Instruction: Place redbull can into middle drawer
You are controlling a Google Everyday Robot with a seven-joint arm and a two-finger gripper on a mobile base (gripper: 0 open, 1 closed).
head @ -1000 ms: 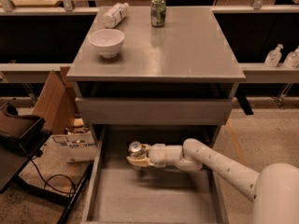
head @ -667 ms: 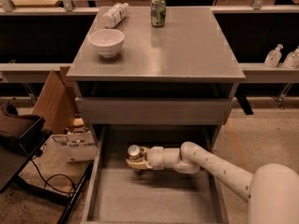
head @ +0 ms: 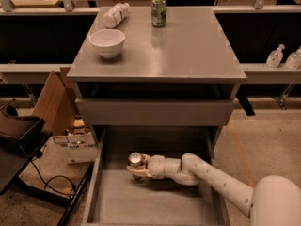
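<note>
I see the gripper (head: 136,169) low in the centre of the frame. Its smooth, off-white, plastic-looking shell is clasped round the redbull can (head: 135,158), whose silver metal top shines. The middle drawer (head: 141,201) beneath is bare, smooth, matt grey metal. The cabinet top (head: 188,46) in the upper centre has a dull grey sheen. On it the white bowl (head: 107,42) looks glossy and the green can (head: 159,11) metallic. The brown cardboard (head: 51,100) at left is matt.
</note>
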